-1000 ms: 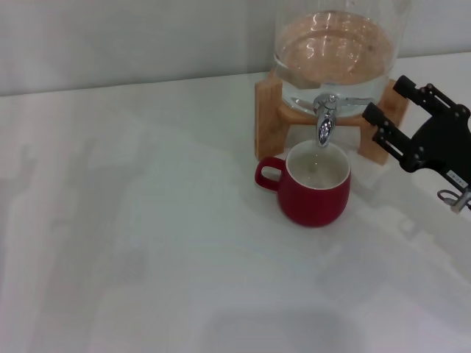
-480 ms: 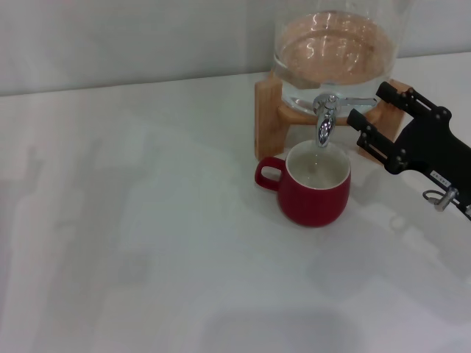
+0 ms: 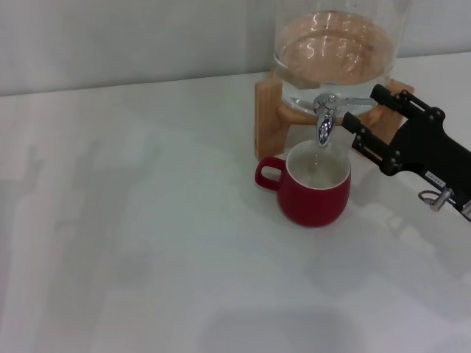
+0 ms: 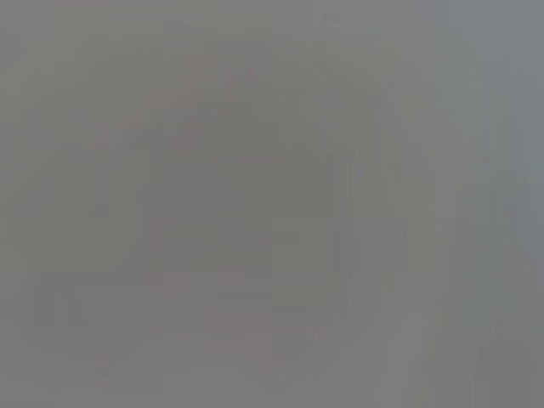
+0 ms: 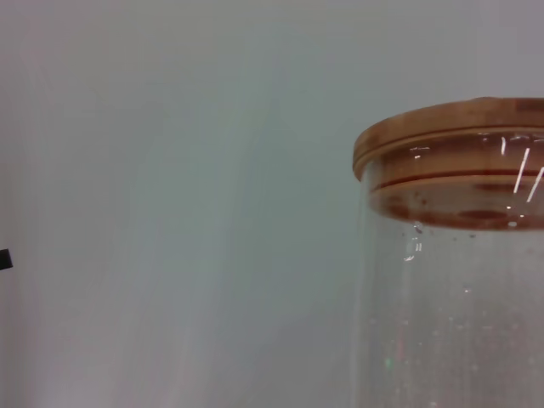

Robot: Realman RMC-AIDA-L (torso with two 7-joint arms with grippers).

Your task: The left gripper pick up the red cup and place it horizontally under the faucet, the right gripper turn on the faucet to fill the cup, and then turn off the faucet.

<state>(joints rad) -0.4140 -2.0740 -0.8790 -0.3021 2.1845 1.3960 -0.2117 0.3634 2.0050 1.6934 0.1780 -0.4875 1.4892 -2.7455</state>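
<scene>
1. Cup: the red cup (image 3: 314, 187) stands upright on the white counter (image 3: 147, 243), directly under the faucet (image 3: 324, 118), unmoved since a second ago.
2. The right gripper (image 3: 362, 112) has advanced from the right; its spread fingers (image 3: 372, 148) now flank the lever tip.
3. The left gripper is out of view.
4. The glass jar (image 5: 450, 280) with its wooden lid is at the right of the right wrist view.
</scene>
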